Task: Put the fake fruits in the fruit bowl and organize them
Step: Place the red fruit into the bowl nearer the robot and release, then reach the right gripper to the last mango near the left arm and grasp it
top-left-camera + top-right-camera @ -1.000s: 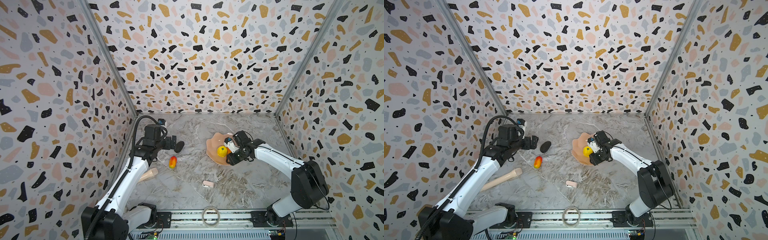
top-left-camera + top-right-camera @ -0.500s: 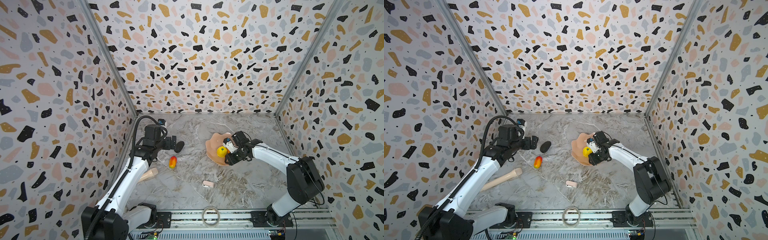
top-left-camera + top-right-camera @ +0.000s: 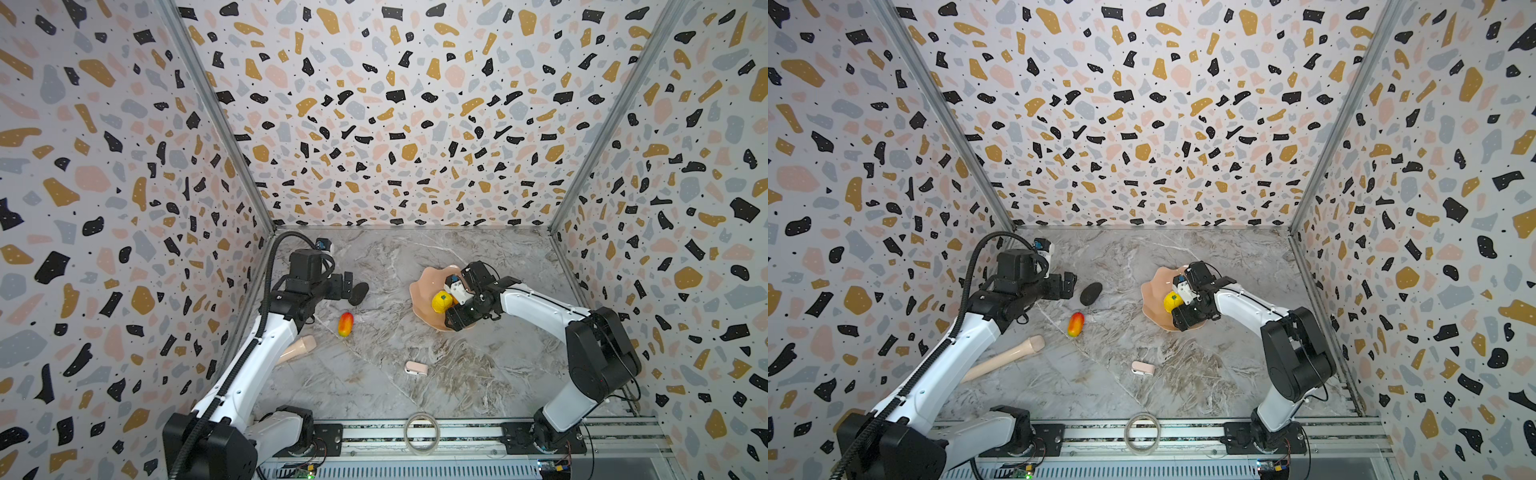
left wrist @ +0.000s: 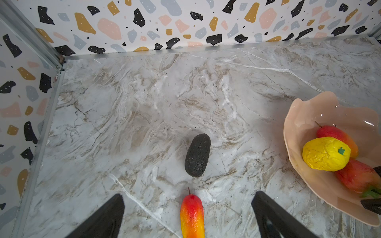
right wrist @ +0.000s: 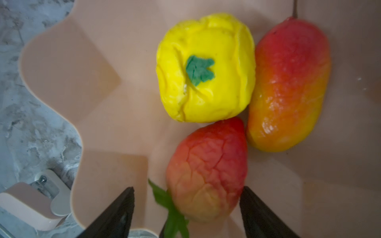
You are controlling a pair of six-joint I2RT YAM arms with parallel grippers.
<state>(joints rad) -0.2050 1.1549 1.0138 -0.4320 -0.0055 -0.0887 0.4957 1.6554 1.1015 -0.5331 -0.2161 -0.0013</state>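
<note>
The peach-pink fruit bowl (image 3: 422, 282) (image 3: 1152, 286) sits right of the table's middle. It holds the bumpy yellow citrus (image 5: 204, 68) (image 3: 440, 301), a red-orange mango (image 5: 288, 82) and the red strawberry (image 5: 208, 171). My right gripper (image 5: 187, 188) (image 3: 456, 305) stands open over the bowl. One finger is on each side of the strawberry, which rests on the bowl's floor. A second mango (image 3: 345, 324) (image 4: 192, 214) and the black oval (image 3: 358, 293) (image 4: 198, 155) lie on the marble at the left. My left gripper (image 4: 188, 194) (image 3: 347, 286) is open above them and holds nothing.
A beige tube with a wider end lies under the left arm. A small pale pink clip (image 3: 416, 368) (image 5: 26, 206) rests nearer the front. A ring of tape (image 3: 422, 432) sits on the front rail. Patterned walls close three sides.
My right gripper's fingers have spread apart around the strawberry in the bowl. The left arm has stayed where it was.
</note>
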